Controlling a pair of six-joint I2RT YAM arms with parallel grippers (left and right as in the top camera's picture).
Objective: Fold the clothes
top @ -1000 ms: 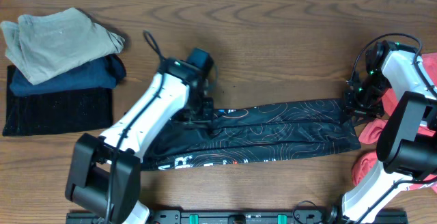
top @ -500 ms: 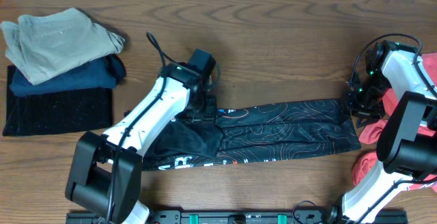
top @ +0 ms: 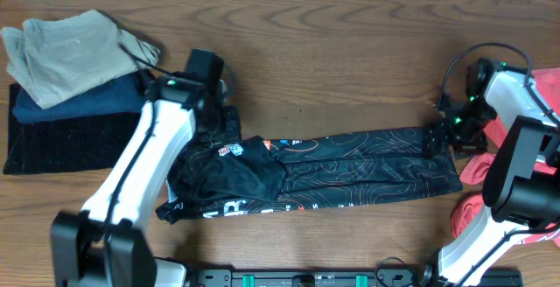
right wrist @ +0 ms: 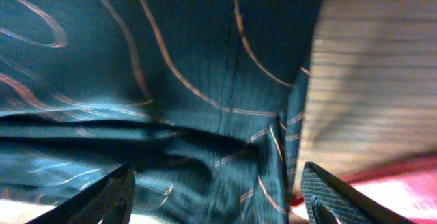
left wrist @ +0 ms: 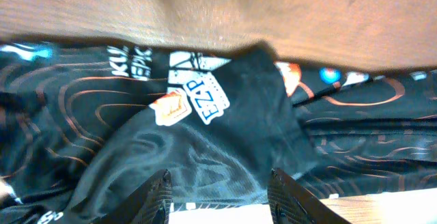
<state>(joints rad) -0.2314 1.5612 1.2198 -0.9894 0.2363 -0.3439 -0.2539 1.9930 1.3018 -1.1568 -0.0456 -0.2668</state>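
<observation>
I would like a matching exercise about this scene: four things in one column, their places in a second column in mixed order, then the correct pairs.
Column 1
1. jersey
2. beige garment
3. black ribbed cloth
4. right gripper

Column 2
A. far left, lying topmost
B. far left, lying lowest
C. stretched out in the middle
D. at the jersey's right end

Pairs: 1-C, 2-A, 3-B, 4-D

Left gripper (left wrist: 218,183) has let go and pulled back up-left toward the folded pile (top: 74,68). The jersey's (top: 350,169) left end now lies bunched, logo showing. Right gripper (top: 442,135) nudged slightly left, I think.
</observation>
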